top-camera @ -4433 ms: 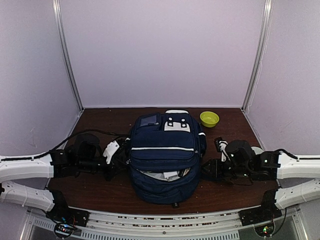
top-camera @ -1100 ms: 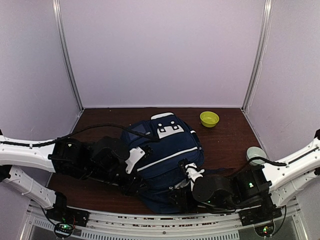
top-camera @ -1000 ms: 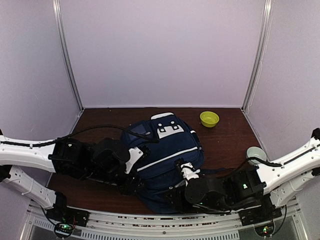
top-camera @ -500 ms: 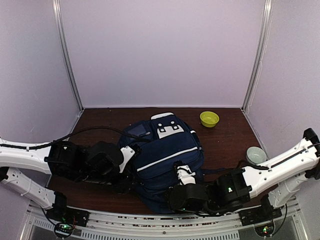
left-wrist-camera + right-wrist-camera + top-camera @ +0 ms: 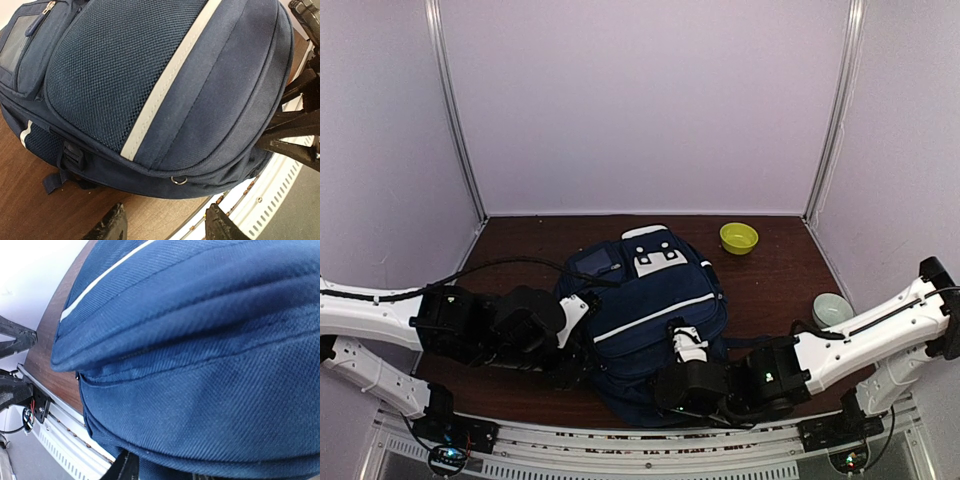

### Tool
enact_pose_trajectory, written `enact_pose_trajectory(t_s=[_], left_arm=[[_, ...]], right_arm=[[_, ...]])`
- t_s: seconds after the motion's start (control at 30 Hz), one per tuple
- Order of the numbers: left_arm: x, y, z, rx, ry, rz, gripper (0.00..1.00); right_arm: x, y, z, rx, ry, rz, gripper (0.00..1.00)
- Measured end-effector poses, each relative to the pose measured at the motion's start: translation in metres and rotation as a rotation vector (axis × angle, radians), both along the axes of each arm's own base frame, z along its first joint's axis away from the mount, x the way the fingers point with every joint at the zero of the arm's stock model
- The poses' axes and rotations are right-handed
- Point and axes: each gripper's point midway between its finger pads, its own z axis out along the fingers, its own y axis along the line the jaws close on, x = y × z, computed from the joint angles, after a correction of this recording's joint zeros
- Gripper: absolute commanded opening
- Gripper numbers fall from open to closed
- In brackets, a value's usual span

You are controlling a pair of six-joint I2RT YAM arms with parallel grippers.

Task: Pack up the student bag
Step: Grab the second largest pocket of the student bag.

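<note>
The student bag (image 5: pixel 650 290) is a navy backpack with white trim, lying turned on the brown table (image 5: pixel 520 235) with its white patch toward the back. My left gripper (image 5: pixel 572 368) sits low at the bag's near-left side. In the left wrist view it (image 5: pixel 164 227) stands open, with only table between the fingers, a little short of the bag (image 5: pixel 150 75) and its metal zipper ring (image 5: pixel 179 180). My right gripper (image 5: pixel 663 390) is pressed against the bag's near edge. The bag (image 5: pixel 200 340) fills the right wrist view, and a fold of its fabric fills the gap in the gripper (image 5: pixel 162 474).
A yellow-green bowl (image 5: pixel 739 238) stands at the back right. A pale bowl (image 5: pixel 831 309) sits at the right edge, beside the right forearm. The metal rail (image 5: pixel 620 445) runs along the table's near edge, just under both grippers.
The right arm has slid left along the bag's near edge and its jaws have narrowed onto the fabric. The left gripper drew back slightly. Earlier, the bag stood square with its mouth open.
</note>
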Motion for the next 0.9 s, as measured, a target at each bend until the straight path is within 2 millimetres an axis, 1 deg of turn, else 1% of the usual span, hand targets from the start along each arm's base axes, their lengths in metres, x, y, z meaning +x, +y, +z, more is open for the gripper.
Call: enact_pose_trajectory(t_s=[0.07, 0.2, 0.27, 0.43, 0.5, 0.63, 0.73, 0.77, 0.83, 0.87, 0.9], left_arm=[[0.000, -0.001, 0.001, -0.005, -0.002, -0.005, 0.54], [0.000, -0.003, 0.002, -0.012, -0.007, -0.015, 0.53], [-0.001, -0.004, 0.003, -0.013, -0.008, -0.021, 0.53], [-0.002, -0.006, 0.002, -0.018, -0.018, -0.052, 0.53], [-0.004, -0.007, 0.003, -0.025, -0.031, -0.076, 0.55], [-0.006, -0.014, 0.007, -0.033, -0.082, -0.139, 0.59], [-0.009, -0.025, 0.007, -0.034, -0.123, -0.201, 0.62], [-0.011, -0.028, 0.006, -0.036, -0.132, -0.224, 0.63], [-0.017, -0.035, 0.002, -0.056, -0.153, -0.284, 0.80], [-0.021, -0.038, -0.001, -0.064, -0.169, -0.319, 0.85], [-0.025, -0.040, -0.006, -0.074, -0.187, -0.355, 0.86]], right_arm=[[0.003, 0.000, 0.000, 0.001, -0.002, -0.006, 0.29], [0.007, -0.001, -0.003, -0.013, -0.015, -0.011, 0.15], [0.007, -0.001, -0.002, -0.016, -0.021, -0.011, 0.09], [0.007, -0.003, -0.004, -0.019, -0.023, -0.007, 0.04], [0.006, -0.005, -0.003, -0.017, -0.023, 0.010, 0.00], [0.000, -0.007, 0.003, 0.010, -0.003, 0.078, 0.00], [-0.005, -0.008, 0.010, 0.033, 0.017, 0.137, 0.00], [-0.005, -0.009, 0.012, 0.040, 0.023, 0.153, 0.00], [-0.007, -0.009, 0.019, 0.052, 0.026, 0.181, 0.00], [-0.007, -0.009, 0.022, 0.058, 0.027, 0.194, 0.00], [-0.007, -0.010, 0.026, 0.064, 0.027, 0.204, 0.00]])
